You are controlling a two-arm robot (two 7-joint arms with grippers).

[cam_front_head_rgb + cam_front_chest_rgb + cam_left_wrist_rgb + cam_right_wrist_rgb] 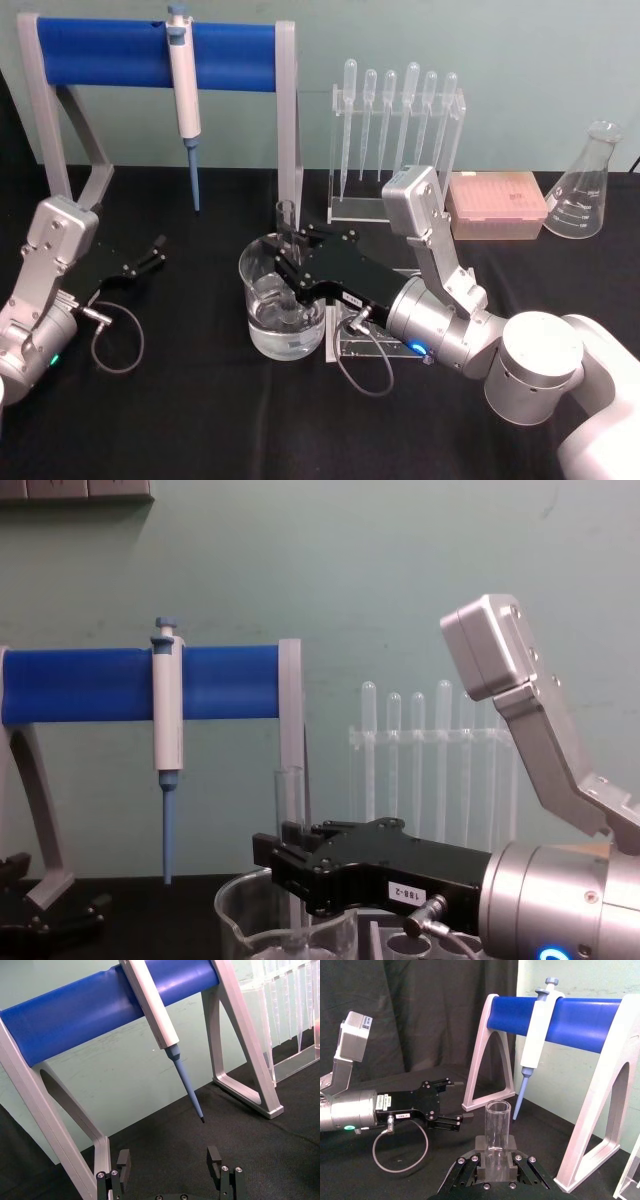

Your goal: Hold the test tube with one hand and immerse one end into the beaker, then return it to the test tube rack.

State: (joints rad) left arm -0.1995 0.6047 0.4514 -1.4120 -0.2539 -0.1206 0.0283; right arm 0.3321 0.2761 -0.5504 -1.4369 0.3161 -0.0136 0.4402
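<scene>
Above the beaker [282, 300], the right gripper [292, 262] is holding the test tube [497, 1132] upright, fingers clamped around its middle, the lower end dipping toward the water. The left gripper [155, 251] is idling with fingers apart near the blue pipettor stand [150, 52]. Any sideways drift is risking a knock of glass against the beaker rim; a slackening grip is risking the tube dropping into the beaker.

Upright test tube [287, 216] apparently dipped in water-filled beaker [281, 330]
</scene>
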